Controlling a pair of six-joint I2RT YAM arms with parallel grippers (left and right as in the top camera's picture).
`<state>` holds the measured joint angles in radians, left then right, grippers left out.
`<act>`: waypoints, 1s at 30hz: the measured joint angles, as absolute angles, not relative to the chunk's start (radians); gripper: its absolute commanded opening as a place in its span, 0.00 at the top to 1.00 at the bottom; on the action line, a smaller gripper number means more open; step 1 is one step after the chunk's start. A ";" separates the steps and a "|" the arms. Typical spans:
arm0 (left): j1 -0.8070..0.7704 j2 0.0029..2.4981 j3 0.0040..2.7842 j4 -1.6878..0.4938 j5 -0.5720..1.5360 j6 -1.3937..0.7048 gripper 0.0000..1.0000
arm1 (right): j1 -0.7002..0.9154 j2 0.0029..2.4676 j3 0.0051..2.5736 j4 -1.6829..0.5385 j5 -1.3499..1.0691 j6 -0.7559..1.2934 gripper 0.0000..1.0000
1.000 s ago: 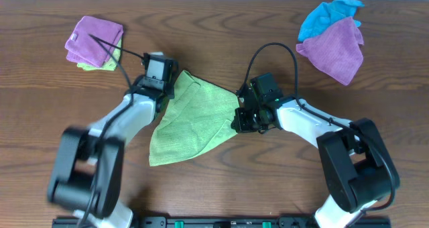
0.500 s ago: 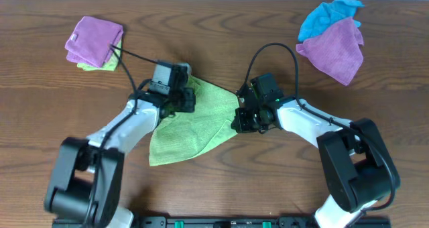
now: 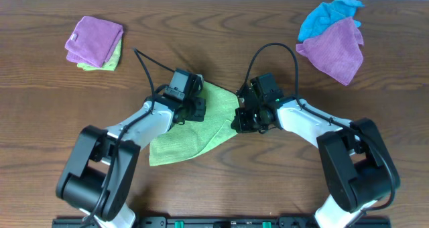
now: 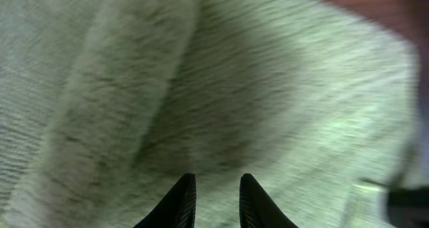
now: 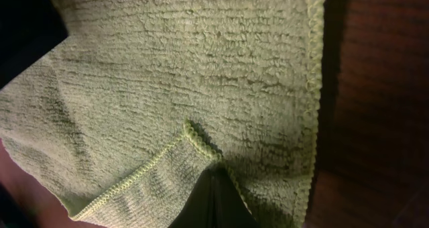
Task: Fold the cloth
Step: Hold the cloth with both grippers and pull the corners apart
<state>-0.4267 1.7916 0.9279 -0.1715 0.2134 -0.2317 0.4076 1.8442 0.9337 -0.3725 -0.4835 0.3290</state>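
The lime-green cloth (image 3: 201, 131) lies crumpled at the table's middle, between both arms. My left gripper (image 3: 196, 109) is over its upper left part. In the left wrist view its fingertips (image 4: 216, 182) stand close together with blurred cloth (image 4: 234, 87) between them and a raised fold beyond. My right gripper (image 3: 240, 119) is at the cloth's right corner. In the right wrist view it (image 5: 213, 184) is shut on a hemmed edge of the cloth (image 5: 201, 67).
A folded purple cloth (image 3: 94, 40) lies on a lime one at the far left. A bright blue cloth (image 3: 325, 17) and a purple cloth (image 3: 335, 50) lie at the far right. Bare wood (image 5: 382, 121) shows to the right of the cloth.
My left gripper has moved right and toward the front, and the cloth's upper left corner has gone with it, folding over the cloth. The right arm has stayed still.
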 measured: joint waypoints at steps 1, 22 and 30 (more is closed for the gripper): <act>-0.427 1.801 0.928 -0.169 0.197 -0.232 0.77 | 0.408 1.844 0.934 -0.373 -0.484 0.329 0.99; -0.427 1.824 0.929 -0.032 -0.225 -0.231 0.69 | 0.408 1.844 0.934 -0.376 -0.483 0.329 0.99; -0.355 1.828 0.929 -0.023 -0.326 -0.232 0.70 | 0.408 1.844 0.934 -0.381 -0.484 0.329 0.98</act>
